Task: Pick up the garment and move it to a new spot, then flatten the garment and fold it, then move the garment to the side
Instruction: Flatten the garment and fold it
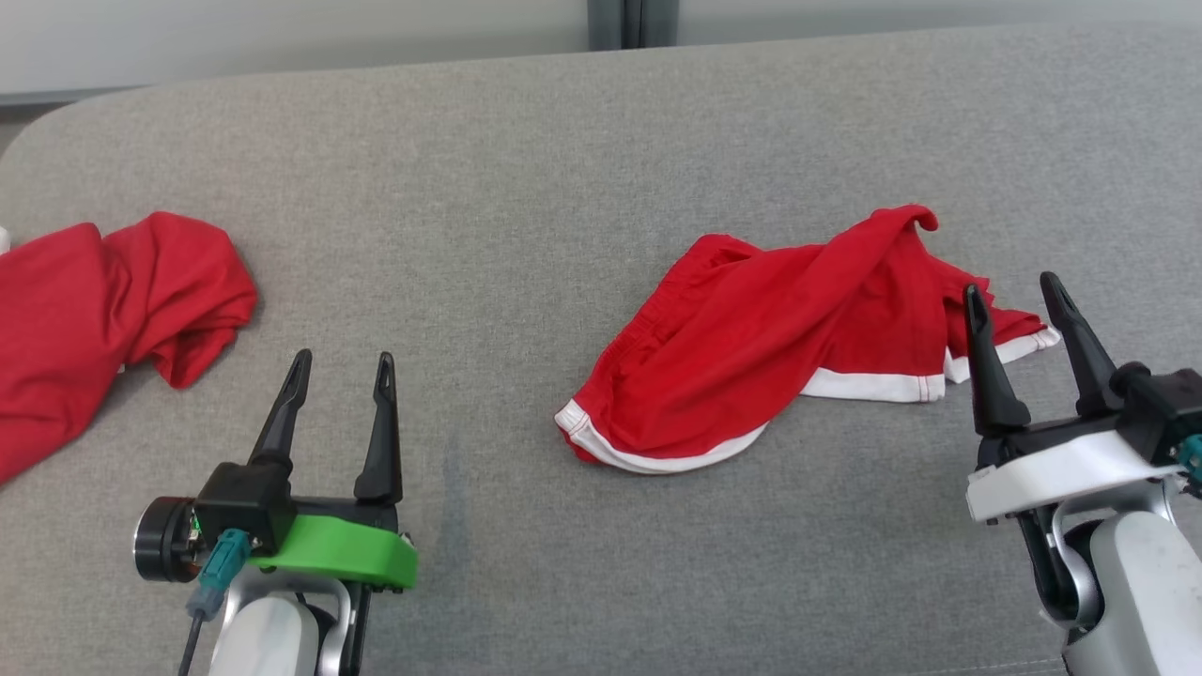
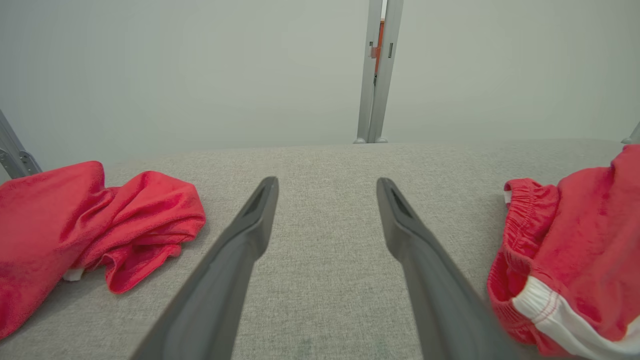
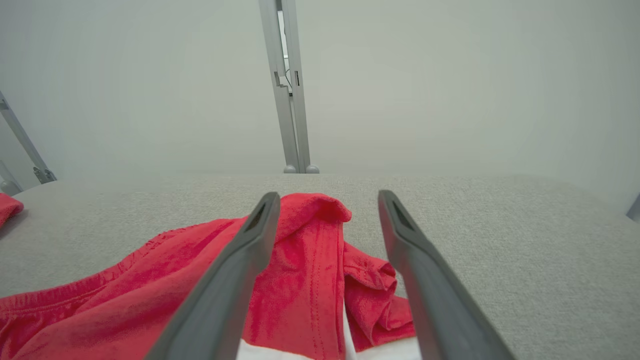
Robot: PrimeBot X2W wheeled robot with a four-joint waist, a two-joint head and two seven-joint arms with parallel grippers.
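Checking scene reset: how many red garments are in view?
2. Left garment: bunched at head view's left edge, cut off by the frame. Trimmed garment: right of centre, by the right gripper. More may lie off-frame.

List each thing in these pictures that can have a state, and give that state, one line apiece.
Red shorts: crumpled in a heap on the grey surface, unfolded, not held.
Other red garment: bunched up at the left, nothing touching it.
Left gripper: open, empty, over bare surface.
Right gripper: open, empty, at the shorts' right end.
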